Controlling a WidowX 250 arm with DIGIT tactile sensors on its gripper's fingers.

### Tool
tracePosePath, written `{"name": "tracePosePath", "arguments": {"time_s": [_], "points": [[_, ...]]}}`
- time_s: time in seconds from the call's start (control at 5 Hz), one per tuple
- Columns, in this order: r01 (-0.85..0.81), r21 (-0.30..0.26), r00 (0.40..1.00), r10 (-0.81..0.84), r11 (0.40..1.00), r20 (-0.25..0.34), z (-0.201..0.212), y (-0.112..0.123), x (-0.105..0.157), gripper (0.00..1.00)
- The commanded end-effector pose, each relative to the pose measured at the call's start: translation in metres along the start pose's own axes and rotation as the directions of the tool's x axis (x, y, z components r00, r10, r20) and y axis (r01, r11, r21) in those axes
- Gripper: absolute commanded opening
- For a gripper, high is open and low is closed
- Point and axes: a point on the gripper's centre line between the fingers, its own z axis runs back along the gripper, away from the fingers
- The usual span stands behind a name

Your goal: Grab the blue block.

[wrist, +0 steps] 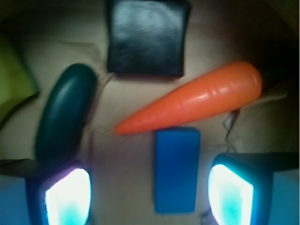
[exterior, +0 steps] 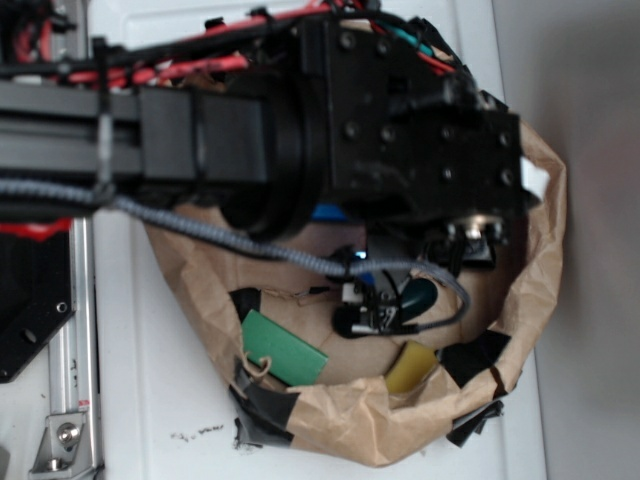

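Observation:
The blue block [wrist: 176, 169] lies flat on brown paper in the wrist view, long side running away from me. It sits between my two glowing fingertips, nearer the right one [wrist: 230, 194], with a gap on each side. My gripper [wrist: 150, 197] is open and touches nothing. The orange carrot [wrist: 194, 99] lies slanted just beyond the block's far end. In the exterior view the arm hides most of the block; a sliver of blue [exterior: 328, 213] shows under the wrist, and the gripper [exterior: 375, 300] hangs low over the paper.
A dark teal oval piece [wrist: 65, 112] lies left of the block, by the left fingertip. A black square block [wrist: 147, 37] is beyond. A flat green block [exterior: 284, 349] and yellow piece [exterior: 411, 368] lie inside the crumpled brown paper wall [exterior: 380, 420].

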Motion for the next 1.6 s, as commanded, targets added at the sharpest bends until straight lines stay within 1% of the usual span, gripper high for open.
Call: {"name": "tracePosePath", "arguments": {"time_s": [0.0,0.2,0.4,0.6,0.8,1.0,1.2,1.4], "points": [[-0.021,0.011,1.000,0.021,1.000,0.021,-0.029,0.040,-0.015,1.00],[-0.058,-0.001,0.998,0.058,0.998,-0.019,-0.047,0.042,-0.012,1.00],[-0.203,-0.092,0.979,0.199,0.975,-0.048,-0.055,0.028,-0.015,0.36],[-0.267,-0.100,0.963,0.262,0.959,-0.061,-0.057,0.024,-0.019,0.00],[-0.273,-0.080,0.962,0.270,0.959,-0.050,-0.043,0.024,-0.020,0.00],[-0.258,-0.125,0.959,0.270,0.958,0.084,0.007,0.017,-0.022,0.00],[-0.299,-0.162,0.933,0.323,0.941,0.156,0.056,0.009,-0.032,0.00],[-0.313,-0.161,0.919,0.342,0.936,0.198,0.105,0.001,-0.046,0.00]]}}
